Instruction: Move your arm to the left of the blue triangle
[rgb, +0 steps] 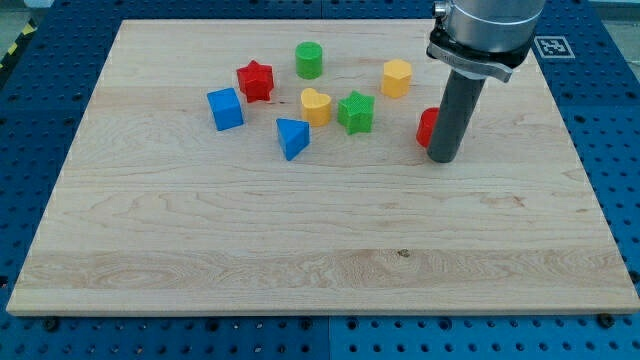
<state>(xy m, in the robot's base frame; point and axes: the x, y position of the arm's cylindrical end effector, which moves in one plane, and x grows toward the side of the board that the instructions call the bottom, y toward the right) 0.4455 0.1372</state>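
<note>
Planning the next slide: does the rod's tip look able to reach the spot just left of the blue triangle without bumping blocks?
Probably yes. My tip sits far to the view's right of the blue triangle, beside a red block. Sweeping below the cluster looks clear; the blue cube leaves a gap there.

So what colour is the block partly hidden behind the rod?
Red: the red block sits just behind my tip, on its left side in the camera view.

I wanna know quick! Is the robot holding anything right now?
No jaws here: just a rod. My tip holds nothing; it rests at the view's right, beside a red block, far right of the blue triangle.
</note>
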